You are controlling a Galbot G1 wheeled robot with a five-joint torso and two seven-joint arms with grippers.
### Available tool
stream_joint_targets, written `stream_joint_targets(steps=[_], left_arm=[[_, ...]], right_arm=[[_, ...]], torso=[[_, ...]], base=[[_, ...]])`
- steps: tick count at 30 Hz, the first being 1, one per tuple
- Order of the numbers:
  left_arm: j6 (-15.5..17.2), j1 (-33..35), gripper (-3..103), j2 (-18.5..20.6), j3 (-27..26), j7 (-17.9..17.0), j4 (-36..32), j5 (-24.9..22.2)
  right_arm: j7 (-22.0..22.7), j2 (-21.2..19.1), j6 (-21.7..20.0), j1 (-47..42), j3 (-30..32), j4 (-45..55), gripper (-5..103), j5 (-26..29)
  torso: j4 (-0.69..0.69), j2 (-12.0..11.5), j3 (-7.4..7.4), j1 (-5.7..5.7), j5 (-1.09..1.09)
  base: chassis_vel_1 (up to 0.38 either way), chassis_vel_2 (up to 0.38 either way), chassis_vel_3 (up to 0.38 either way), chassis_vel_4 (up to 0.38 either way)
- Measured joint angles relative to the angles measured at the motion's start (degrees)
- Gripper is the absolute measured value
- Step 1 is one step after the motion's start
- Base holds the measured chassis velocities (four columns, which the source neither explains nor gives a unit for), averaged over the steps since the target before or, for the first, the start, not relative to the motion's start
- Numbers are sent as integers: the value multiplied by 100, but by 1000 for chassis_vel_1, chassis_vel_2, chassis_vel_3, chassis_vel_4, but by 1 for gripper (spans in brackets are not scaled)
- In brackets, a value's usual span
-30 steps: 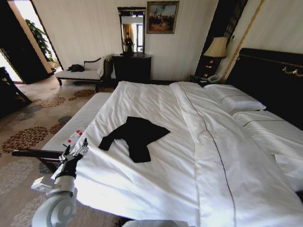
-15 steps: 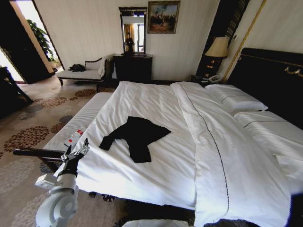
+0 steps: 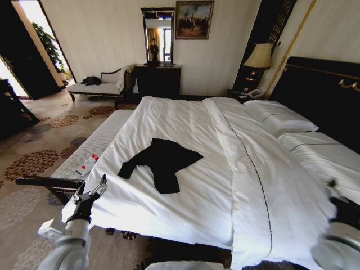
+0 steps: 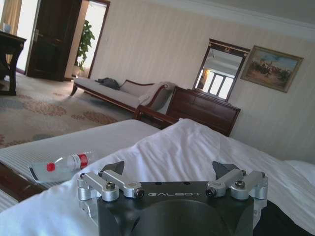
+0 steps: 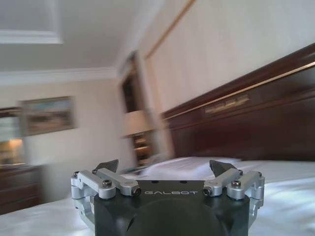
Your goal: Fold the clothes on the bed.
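T-shirt [image 3: 161, 162]: lying crumpled on the bed [image 3: 185, 121], amid the white duvet.
Left tool [image 3: 90, 191]: hovering off the bed's near corner, fingers spread apart.
Right tool [image 5: 166, 172]: hovering over the bed, fingers spread apart.

Black gripper bodies lettered "GALBOT" are fitted with silver screwed linkages and dark pointed fingertips [image 4: 114, 167]. White rounded arm housings [image 3: 67, 250] are noted.
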Motion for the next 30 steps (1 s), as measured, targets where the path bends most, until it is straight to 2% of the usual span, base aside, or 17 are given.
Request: stream_joint_targets(steps=[2,4,6,9,10,13,14,17,18,19,20,21,22,25,26,30], left_arm=[[53,95,100,26,53,-4,-44,-44],[34,213,100,-4,63,5,-101,10],[19,241,100,-15,63,7,-115,30],[-160,436,100,-145,65,72,-251,186],[-160,436,100,-145,65,72,-251,186],[-389,535,100,-248,85,232,-370,294],[-389,535,100,-248,85,232,-370,294],[-934,571,100,-284,72,629,-464,630],[-1071,570,100,-285,57,723,-469,741],[-1071,570,100,-285,57,723,-469,741],[-1241,566,100,-284,39,846,-470,863],[-1560,559,100,-279,16,1094,-473,1045],[-1676,557,100,-279,15,1208,-477,1105],[-1847,560,100,-270,40,1541,-487,1108],[-1847,560,100,-270,40,1541,-487,1108],[-1899,554,100,-196,47,1901,-453,957]], right_arm=[[-137,14,-106,11,-500,338,100,5],[-258,-8,-116,18,-876,510,100,-167],[-277,-15,-115,17,-956,534,100,-228],[-463,4,108,-97,-1687,672,100,-819],[-463,4,108,-97,-1687,672,100,-819],[-819,89,478,-294,-2161,723,100,-1377],[-819,89,478,-294,-2161,723,100,-1377],[-1256,4,782,-441,-2329,724,100,-2249],[-1336,-28,828,-465,-2329,717,100,-2423],[-1336,-28,828,-465,-2329,717,100,-2423],[-1426,-66,878,-494,-2324,702,100,-2623],[-1555,-134,942,-551,-2300,690,100,-2919],[-1592,-165,956,-584,-2301,691,100,-3001],[-1602,-191,957,-608,-2362,693,100,-2960],[-1602,-191,957,-608,-2362,693,100,-2960],[-1588,-104,963,-604,-2390,698,100,-2873]], torso=[[-5,0,0,0,-1],[-4,0,-1,0,-1],[-4,0,0,0,-1],[-2,0,0,0,1],[-2,0,0,0,1],[-3,0,0,0,0],[-3,0,0,0,0],[-4,0,-1,-1,1],[-3,0,-1,-1,0],[-3,0,-1,-1,0],[-4,0,-1,0,1],[-4,0,-1,0,2],[-4,0,-1,-1,1],[-3,0,-1,0,1],[-3,0,-1,0,1],[-4,0,-1,0,1]], base=[[0,0,0,0],[0,0,0,0],[0,0,0,0],[0,0,0,0],[0,0,0,0],[0,0,0,0],[0,0,0,0],[0,0,0,0],[0,0,0,0],[0,0,0,0],[0,0,0,0],[0,0,0,0],[0,0,0,0],[0,0,0,0],[0,0,0,0],[0,0,0,0]])
